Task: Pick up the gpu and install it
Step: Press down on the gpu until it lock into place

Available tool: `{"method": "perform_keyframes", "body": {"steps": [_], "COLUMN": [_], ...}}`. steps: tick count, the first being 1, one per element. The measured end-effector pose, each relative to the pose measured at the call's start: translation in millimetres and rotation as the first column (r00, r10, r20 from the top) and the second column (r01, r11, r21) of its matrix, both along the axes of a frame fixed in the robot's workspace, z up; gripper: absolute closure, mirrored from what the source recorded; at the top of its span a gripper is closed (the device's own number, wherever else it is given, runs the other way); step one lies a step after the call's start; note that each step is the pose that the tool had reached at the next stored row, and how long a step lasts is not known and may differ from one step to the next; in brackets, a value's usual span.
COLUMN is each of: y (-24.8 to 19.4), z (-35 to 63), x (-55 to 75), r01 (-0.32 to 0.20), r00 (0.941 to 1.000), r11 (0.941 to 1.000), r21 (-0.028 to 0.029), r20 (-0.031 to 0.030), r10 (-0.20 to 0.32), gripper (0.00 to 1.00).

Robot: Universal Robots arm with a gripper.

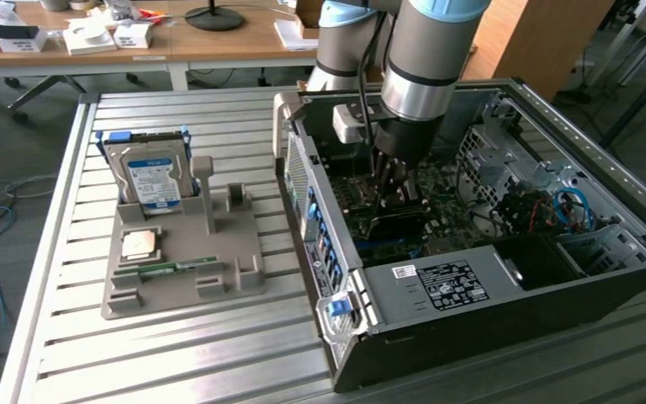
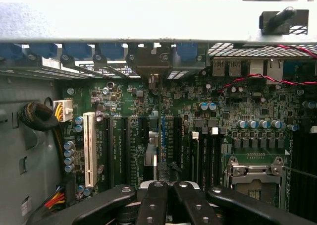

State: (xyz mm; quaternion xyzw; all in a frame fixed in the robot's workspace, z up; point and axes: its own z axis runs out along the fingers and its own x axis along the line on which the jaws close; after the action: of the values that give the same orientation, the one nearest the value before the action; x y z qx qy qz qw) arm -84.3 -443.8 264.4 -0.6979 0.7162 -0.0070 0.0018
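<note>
GPU is seen edge-on in the wrist view as a thin card standing upright on the green motherboard, running from the tool toward the rear wall of the case, where its pale metal bracket meets the slot openings. The tool is clenched, its black fingers drawn together at the near end of the card; whether the pads actually press on the card's edge cannot be told. A white expansion slot lies beside the card, apart from it, and a metal processor socket is seen near the lower right of that frame. In the exterior view the arm reaches down from the top centre into the open computer case, the tool being low over the board. At centre left of that frame, a grey holder tray rests on the slatted tabletop, carrying an upright silver hard drive with a blue label and a small green memory stick.
</note>
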Motion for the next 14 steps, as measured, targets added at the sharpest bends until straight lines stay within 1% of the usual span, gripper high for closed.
{"method": "perform_keyframes", "body": {"steps": [3, 4, 7, 14], "y": [0.0, 0.2, 0.0, 0.0], "z": [-0.2, -1.4, -1.0, -1.7], "x": [0.0, 0.1, 0.0, 0.0], "r01": [0.0, 0.0, 0.0, 0.0], "r00": [1.0, 1.0, 1.0, 1.0], "r11": [1.0, 1.0, 1.0, 1.0], "r21": [0.0001, 0.0023, 0.0003, 0.0], "r20": [0.0001, 0.0011, 0.0002, 0.0], "r10": [0.0, 0.0, 0.0, 0.0], "gripper": [0.89, 0.89, 0.89, 0.89]}}
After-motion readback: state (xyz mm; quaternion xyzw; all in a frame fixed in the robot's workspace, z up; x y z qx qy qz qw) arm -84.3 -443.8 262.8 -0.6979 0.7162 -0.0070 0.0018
